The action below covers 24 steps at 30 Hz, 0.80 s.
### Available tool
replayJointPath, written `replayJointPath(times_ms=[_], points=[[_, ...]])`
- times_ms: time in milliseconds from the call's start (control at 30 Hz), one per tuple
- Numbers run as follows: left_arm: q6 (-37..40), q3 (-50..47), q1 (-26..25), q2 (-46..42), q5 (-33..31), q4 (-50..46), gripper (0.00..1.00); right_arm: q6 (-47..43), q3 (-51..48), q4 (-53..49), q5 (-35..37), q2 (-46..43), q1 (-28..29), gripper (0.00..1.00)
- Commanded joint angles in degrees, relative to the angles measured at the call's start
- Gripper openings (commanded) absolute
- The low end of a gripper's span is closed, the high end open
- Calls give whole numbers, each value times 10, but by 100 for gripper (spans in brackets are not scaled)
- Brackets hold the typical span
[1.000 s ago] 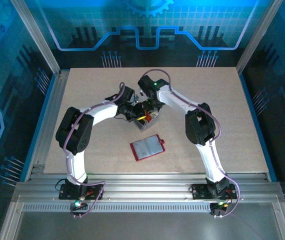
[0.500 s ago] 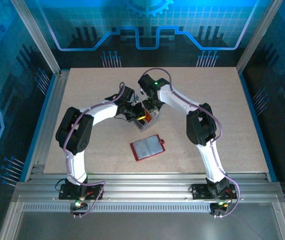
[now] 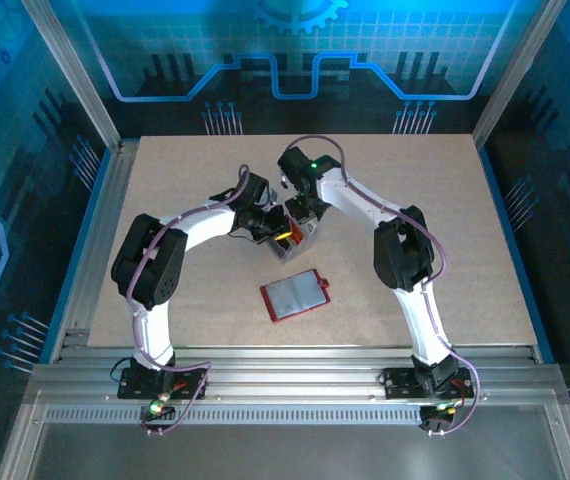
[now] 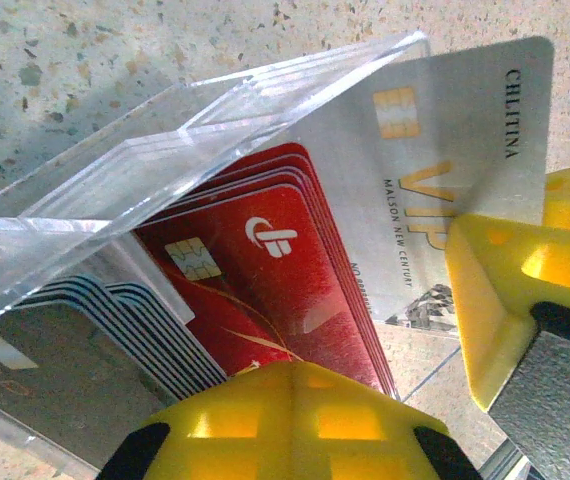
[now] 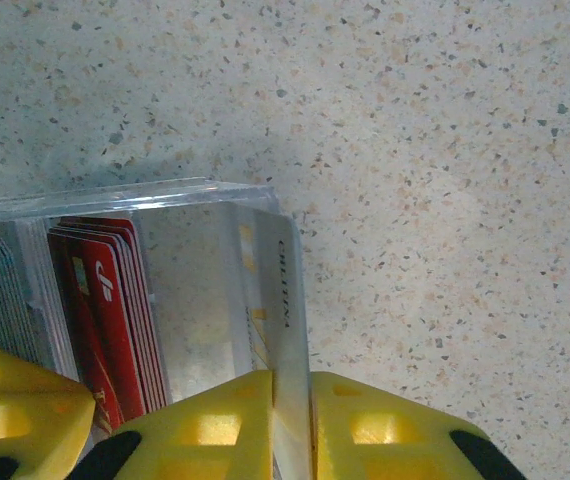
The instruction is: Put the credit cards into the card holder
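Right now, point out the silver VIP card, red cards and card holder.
silver VIP card (image 4: pixel 435 170), left wrist view, printed face.
red cards (image 4: pixel 265 270), left wrist view, front card's face.
card holder (image 3: pixel 295 296), top external view, grey sleeve.

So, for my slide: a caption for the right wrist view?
Right gripper pinches a silver card in a clear box, beside red cards.

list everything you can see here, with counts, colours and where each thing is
table: 1, beige speckled, under everything
clear box: 1, transparent plastic, mid-table between the claws
red cards: a stack, exact number unclear, red, upright in the box
dark cards: a stack, grey with pale edges, in the box beside the red ones
silver card: 1, silver with gold lettering, on the red stack's other side
card holder: 1, red with grey sleeves, lying open nearer the arm bases
left claw: 1, yellow, shut, at the box
right claw: 1, yellow, pinching the silver card
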Motion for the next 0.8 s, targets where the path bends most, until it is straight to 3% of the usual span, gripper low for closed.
replayJointPath(times_ms=[0,300,767], points=[[6,-22,11,14,-16,-36,3,-7,1,-28,-37,-15,-7,19],[6,-26,12,12,-15,-34,2,-2,6,-40,-70,-21,-11,20],[4,-28,13,12,-14,-31,2,2,15,-46,4,-4,-4,37]])
